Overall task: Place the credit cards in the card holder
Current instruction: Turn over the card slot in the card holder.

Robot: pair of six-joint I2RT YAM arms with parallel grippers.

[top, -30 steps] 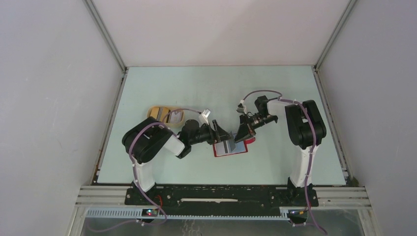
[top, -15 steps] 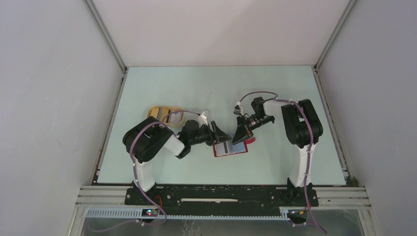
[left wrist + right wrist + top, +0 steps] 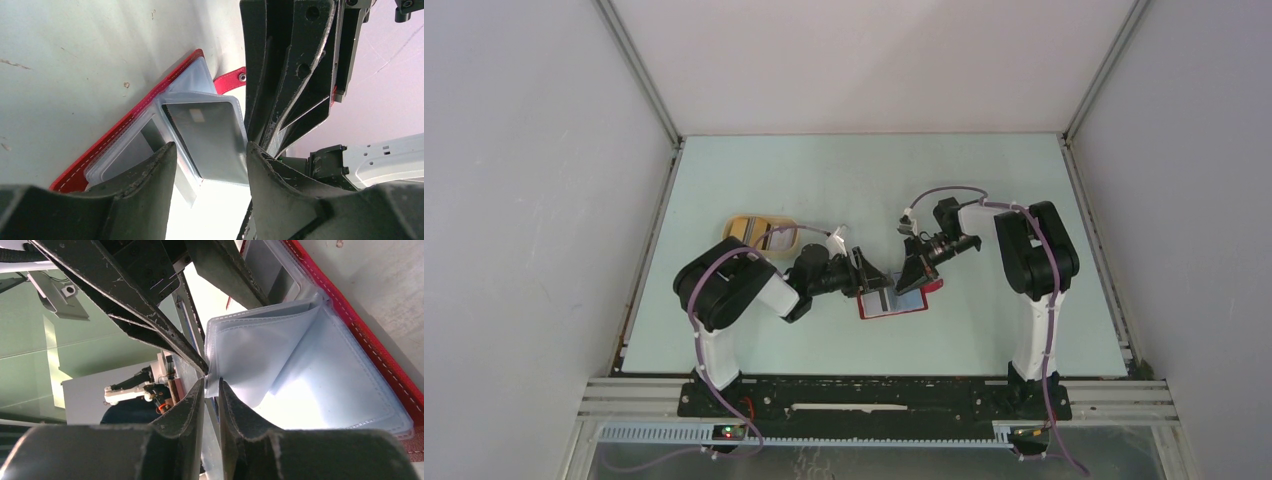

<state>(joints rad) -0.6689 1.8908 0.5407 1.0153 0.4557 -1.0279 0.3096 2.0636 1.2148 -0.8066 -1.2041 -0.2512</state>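
Since a second ago the right arm has swung slightly left, bringing the right claw [image 3: 211, 387] closer to the left claw [image 3: 210, 150], whose jaws have drawn in somewhat. Both claws meet low over the card holder [image 3: 894, 305], which lies open on the bench [image 3: 824, 180] near the middle, a little toward the near edge, red cover down. Its red closure tab [image 3: 229, 80] sticks out on the right side. The right claw is narrow, its two fingertips pinched on the free edge of a pale-blue sleeve [image 3: 270, 355] and lifting that leaf up off the leaves below. The left claw stands at a middling width, a finger on either side of a dark grey card [image 3: 207, 132] that rests tilted against a clear pocket of the holder. Whether those fingers actually press on the card's edges I cannot tell, nor whether the card is inside the pocket. A tan oval tray [image 3: 749, 228] sits on the far left side of the bench, well apart from the holder and partly hidden by the left arm.
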